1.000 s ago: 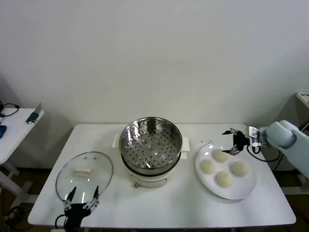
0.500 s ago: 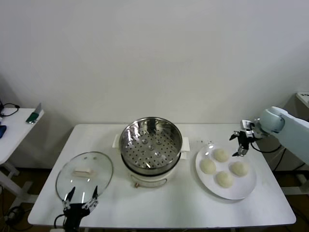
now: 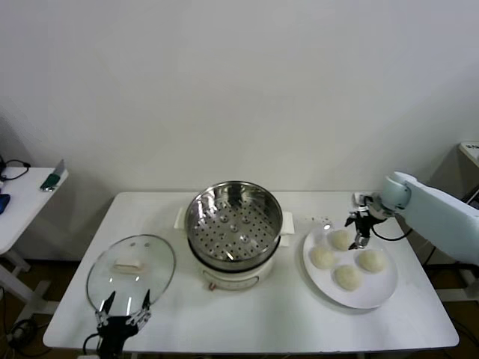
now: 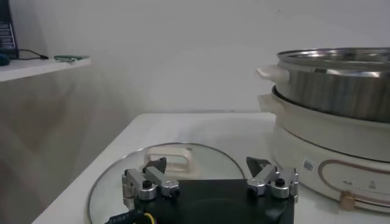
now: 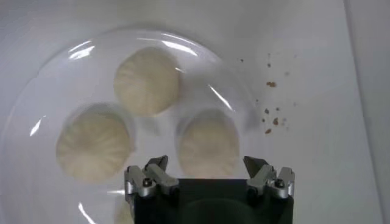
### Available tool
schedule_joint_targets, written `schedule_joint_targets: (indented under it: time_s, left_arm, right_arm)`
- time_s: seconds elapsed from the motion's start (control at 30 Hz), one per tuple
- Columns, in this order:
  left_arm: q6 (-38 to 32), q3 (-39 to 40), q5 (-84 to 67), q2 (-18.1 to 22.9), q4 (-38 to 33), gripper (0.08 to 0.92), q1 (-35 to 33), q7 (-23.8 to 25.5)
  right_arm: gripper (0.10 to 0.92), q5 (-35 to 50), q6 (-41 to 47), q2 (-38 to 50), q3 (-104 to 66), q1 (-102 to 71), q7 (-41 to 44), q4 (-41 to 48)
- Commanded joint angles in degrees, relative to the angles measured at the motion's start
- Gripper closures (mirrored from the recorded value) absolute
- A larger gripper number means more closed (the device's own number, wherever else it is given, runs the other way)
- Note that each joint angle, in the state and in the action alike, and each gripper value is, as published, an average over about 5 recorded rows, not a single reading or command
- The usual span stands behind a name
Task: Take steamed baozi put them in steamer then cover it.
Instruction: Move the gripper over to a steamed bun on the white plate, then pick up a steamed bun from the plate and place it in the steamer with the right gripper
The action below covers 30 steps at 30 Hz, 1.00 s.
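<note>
Several steamed baozi (image 3: 340, 239) lie on a white plate (image 3: 372, 290) right of the steamer (image 3: 234, 224), whose steel pot stands uncovered with a bare perforated floor. My right gripper (image 3: 359, 229) hangs open just above the plate's far side. In the right wrist view its jaws (image 5: 206, 163) straddle the air over one baozi (image 5: 207, 145), with two more (image 5: 146, 80) beyond it. The cover (image 3: 131, 268), a glass lid with a white handle (image 4: 169, 163), lies flat left of the steamer. My left gripper (image 3: 123, 310) is open at the lid's near edge, holding nothing.
The steamer's cream base (image 4: 329, 155) with side handles rises close to the lid. A side table (image 3: 26, 196) with small items stands at the far left. Crumbs (image 5: 270, 115) dot the tabletop beside the plate.
My right arm has come down lower over the plate, and its gripper has turned slightly, pointing down above the buns. The left arm has not moved.
</note>
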<state>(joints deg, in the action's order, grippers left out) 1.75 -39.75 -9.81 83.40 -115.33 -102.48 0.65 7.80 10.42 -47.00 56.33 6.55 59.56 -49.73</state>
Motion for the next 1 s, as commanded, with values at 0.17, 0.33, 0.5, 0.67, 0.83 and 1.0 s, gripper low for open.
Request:
schedule_joint_targets:
  time_s: [0.17,0.33,0.5,0.67,0.83,1.0]
  left_arm:
    - [-0.1,0.0,-0.1,0.0,0.5,0.177,0.2,-0.3]
    - [0.0,0.2,-0.1,0.0,0.4,0.177,0.0,-0.3]
    - [0.0,0.3,-0.1,0.0,0.5,0.177,0.0,-0.6]
    - [0.0,0.4,0.0,0.0,0.8,0.177,0.3,-0.8]
    - [-0.1,0.6,0.2,0.0,0.6,0.177,0.1,-0.9]
    - [-0.3,0.7,0.4,0.0,0.4,0.177,0.0,-0.9]
  right_arm:
    - [0.207,-1.3,-0.7,-4.1,-0.2,-1.1,0.0,6.0]
    - [0.226,-2.7,-1.2,-4.2,-0.1,-1.4,0.9,6.7]
    - [0.243,-2.7,-2.2,-4.8,-0.5,-1.5,0.1,7.5]
    - [0.281,-2.6,-3.2,-5.2,-0.2,-1.0,0.4,7.6]
    - [0.309,-2.7,-4.8,-4.4,0.6,0.5,1.3,5.9]
    - [0.316,-3.1,-9.5,-1.9,2.9,8.2,2.6,-1.9]
